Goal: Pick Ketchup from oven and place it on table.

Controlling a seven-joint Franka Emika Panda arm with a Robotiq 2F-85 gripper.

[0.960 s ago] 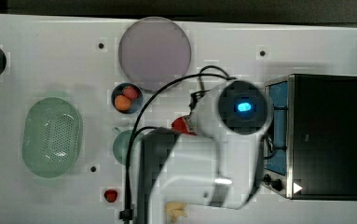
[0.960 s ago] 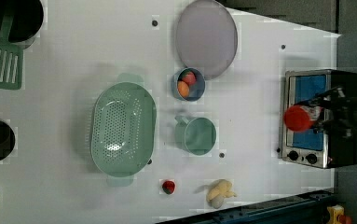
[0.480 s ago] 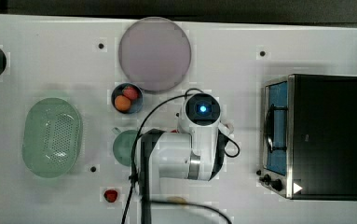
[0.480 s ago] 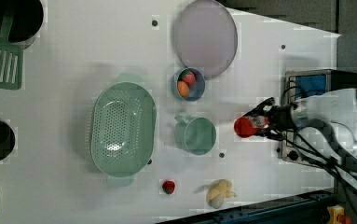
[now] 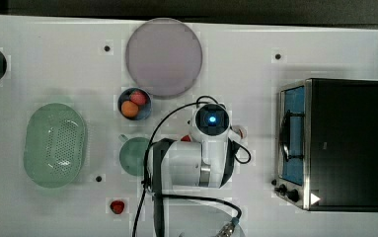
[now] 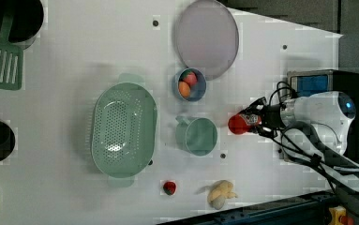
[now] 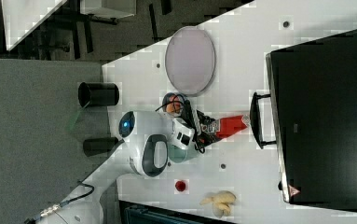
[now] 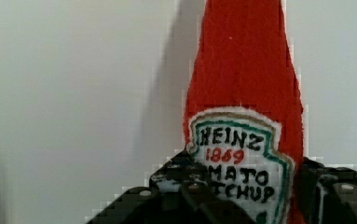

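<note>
My gripper [image 7: 203, 127] is shut on the ketchup [image 7: 229, 124], a slim red bottle with a white Heinz label. The wrist view has the black fingers [image 8: 167, 184] clamped on either side of the ketchup [image 8: 243, 88] at its label, with its narrow end pointing away toward the white table [image 8: 73, 93]. In the left view the ketchup [image 6: 239, 124] sticks out of the gripper [image 6: 258, 123] just right of the green cup [image 6: 197, 136]. The oven [image 5: 344, 143] stands on the table [image 5: 255, 59] at the top view's right, apart from the bottle.
A purple plate [image 5: 164, 57], a small bowl of fruit [image 5: 133, 103], the green cup [image 5: 133, 155] and a green colander [image 5: 55, 144] lie to the top view's left of the arm. A strawberry [image 5: 117, 206] sits near the front edge. Bare table lies between arm and oven.
The arm has come down, lowering the ketchup toward the table at a spot near the green cup.
</note>
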